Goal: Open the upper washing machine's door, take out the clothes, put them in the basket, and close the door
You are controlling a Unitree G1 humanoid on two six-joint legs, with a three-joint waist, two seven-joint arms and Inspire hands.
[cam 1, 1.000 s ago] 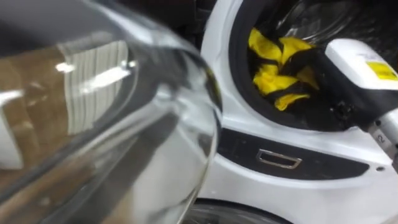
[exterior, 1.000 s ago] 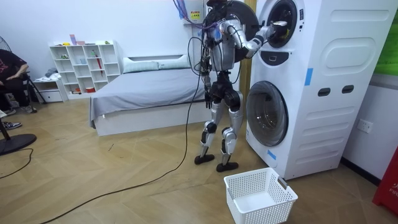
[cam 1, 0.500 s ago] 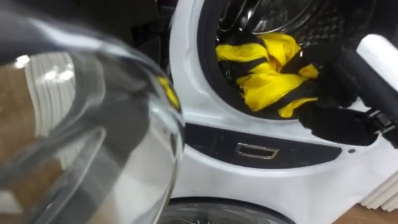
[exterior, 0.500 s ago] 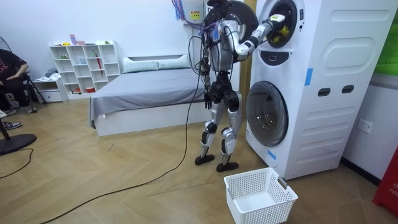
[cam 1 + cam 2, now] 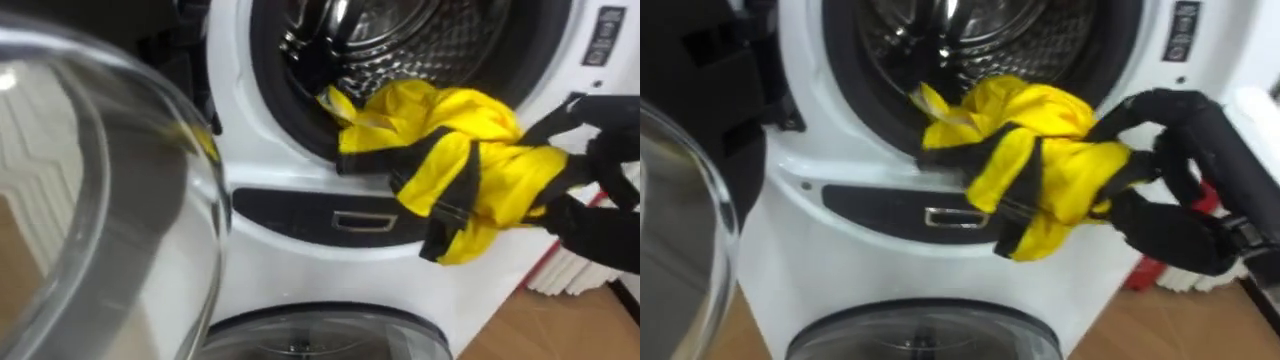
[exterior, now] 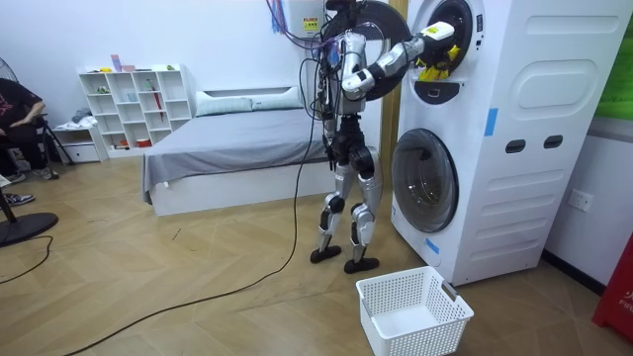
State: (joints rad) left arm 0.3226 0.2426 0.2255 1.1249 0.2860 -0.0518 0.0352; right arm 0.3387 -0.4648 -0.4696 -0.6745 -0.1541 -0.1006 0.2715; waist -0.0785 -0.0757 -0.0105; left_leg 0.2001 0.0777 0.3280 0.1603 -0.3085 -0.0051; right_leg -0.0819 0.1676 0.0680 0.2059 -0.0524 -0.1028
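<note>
**Yellow garment halfway out over the drum lip**

Stands upright on the wooden floor, close against the stacked pair of machines, right arm raised to the upper washing machine. Grips the yellow garment with the right robot hand, black fingers curled over and under the bunched cloth at its right end: clamped on it, not merely touching.

Garment yellow with black trim. Lying partly inside the drum, partly draped out over the door seal and hanging in front of the dark front panel.

Judged a mid-extraction hold. Bunched grip probably chosen to bring the loose cloth out as one lump rather than in a trailing length. Left tail of the cloth down at the seal's lower edge, so a possible snag point there; cannot tell about any actual catching.

Round glass door swung wide to the left, near the camera, well clear of the arm's path. Lower machine's door shut beneath.

White laundry basket on the floor near the machines' foot, probably set there to receive the load.

Next move, as a guess: back and down toward that basket, without loosening the grip.
</note>
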